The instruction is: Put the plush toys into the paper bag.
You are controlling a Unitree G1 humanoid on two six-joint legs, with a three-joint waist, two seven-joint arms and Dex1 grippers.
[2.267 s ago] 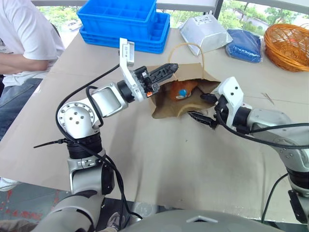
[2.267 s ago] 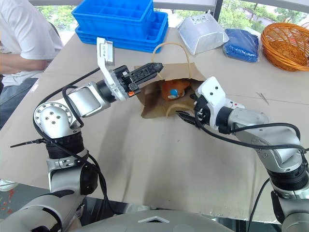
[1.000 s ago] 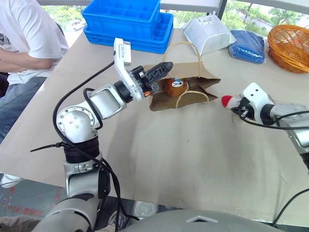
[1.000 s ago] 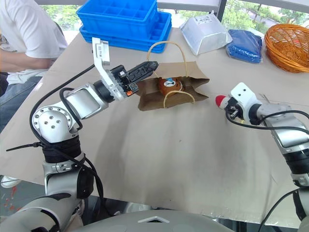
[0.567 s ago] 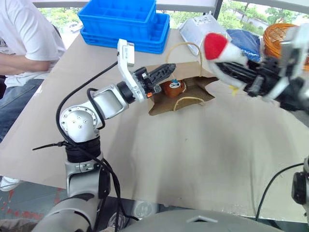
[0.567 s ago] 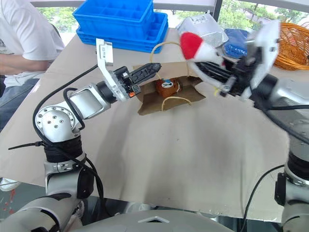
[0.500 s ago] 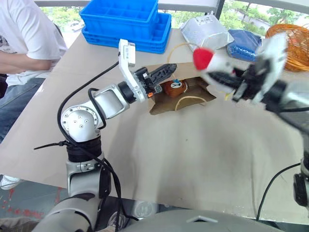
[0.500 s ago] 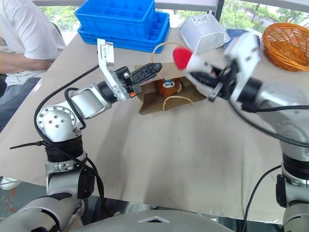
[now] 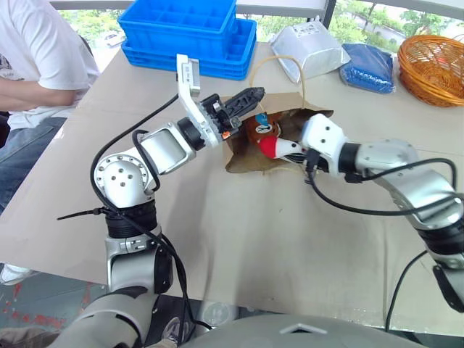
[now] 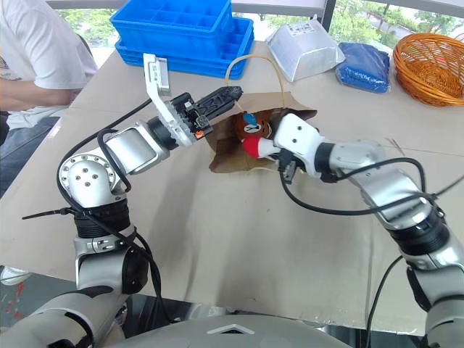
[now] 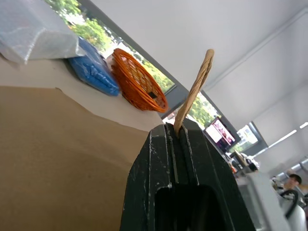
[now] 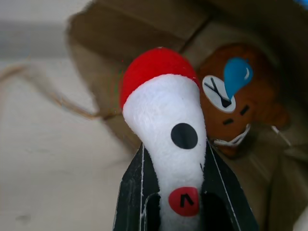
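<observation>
The right gripper is clenched on the white plush toy, red cap leading, its long axis aimed into the mouth of the paper bag lying near the table's far edge. The brown plush toy already sits inside, just beyond that cap. The left gripper pinches the bag's cord handle, holding the mouth open.

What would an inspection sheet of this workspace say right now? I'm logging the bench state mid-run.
Surface: tan table, bare in front.
Job's things: tan kraft paper bag on its side, mouth open; brown furry plush toy inside; white plush toy with red top at the mouth.
Clutter: blue plastic crates, white-grey plastic pouch, blue cloth bundle, orange wicker basket at the far edge.
Grippers: left tool shut on beige cord handle; right tool shut on the white toy.
Cables: black cables along both arms.
Surroundings: seated person, windows behind.
</observation>
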